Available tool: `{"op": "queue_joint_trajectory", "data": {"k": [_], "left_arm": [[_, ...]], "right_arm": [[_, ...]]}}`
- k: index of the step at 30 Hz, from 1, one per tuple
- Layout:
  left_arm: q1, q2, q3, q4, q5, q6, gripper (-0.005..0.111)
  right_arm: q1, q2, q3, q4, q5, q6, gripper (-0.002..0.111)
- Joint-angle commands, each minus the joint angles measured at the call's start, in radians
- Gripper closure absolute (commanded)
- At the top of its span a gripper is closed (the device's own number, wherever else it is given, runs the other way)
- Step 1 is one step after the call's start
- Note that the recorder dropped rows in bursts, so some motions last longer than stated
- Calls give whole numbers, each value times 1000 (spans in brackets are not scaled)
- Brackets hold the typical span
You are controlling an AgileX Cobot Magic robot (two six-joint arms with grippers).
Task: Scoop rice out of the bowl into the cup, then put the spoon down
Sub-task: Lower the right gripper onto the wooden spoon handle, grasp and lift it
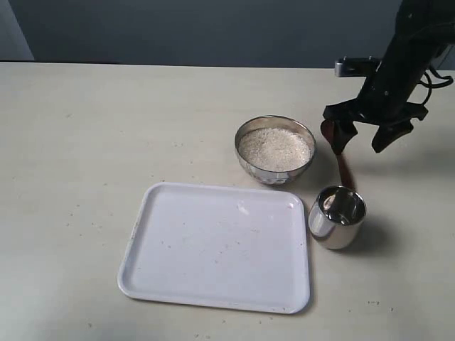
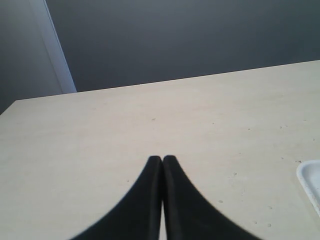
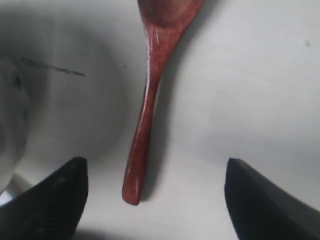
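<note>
The wooden spoon [image 1: 345,170] lies flat on the table right of the steel bowl [image 1: 250,165] and behind the steel cup [image 1: 337,217]. White rice [image 1: 275,148] fills the bowl. My right gripper [image 1: 362,145] hovers just above the spoon, open, touching nothing. In the right wrist view the spoon [image 3: 146,110] lies lengthwise with its handle end between the wide-apart fingers of the right gripper [image 3: 154,167]. Whether the cup holds rice I cannot tell. My left gripper [image 2: 162,159] is shut on nothing over bare table, and the exterior view does not show it.
A white rectangular tray [image 1: 163,263] lies in front of the bowl, left of the cup; its corner [image 2: 311,180] shows in the left wrist view. A blurred steel vessel [image 3: 10,115] sits beside the spoon in the right wrist view. The table's far edge meets a dark wall.
</note>
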Motion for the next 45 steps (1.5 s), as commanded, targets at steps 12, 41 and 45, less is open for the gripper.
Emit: {"op": "queue_joint_trajectory", "data": {"k": [12,41,45], "left_arm": [[-4,-4,-4,1,-1,-7,106],[-4,-4,-4,1,-1,-7,106],[-4,-4,-4,1,-1,-7,106]], "right_arm": [[9,57,-8,39,21,2,46],[37,70,2,-4,62,53,46],[37,94,2,3,70,53,46]]}}
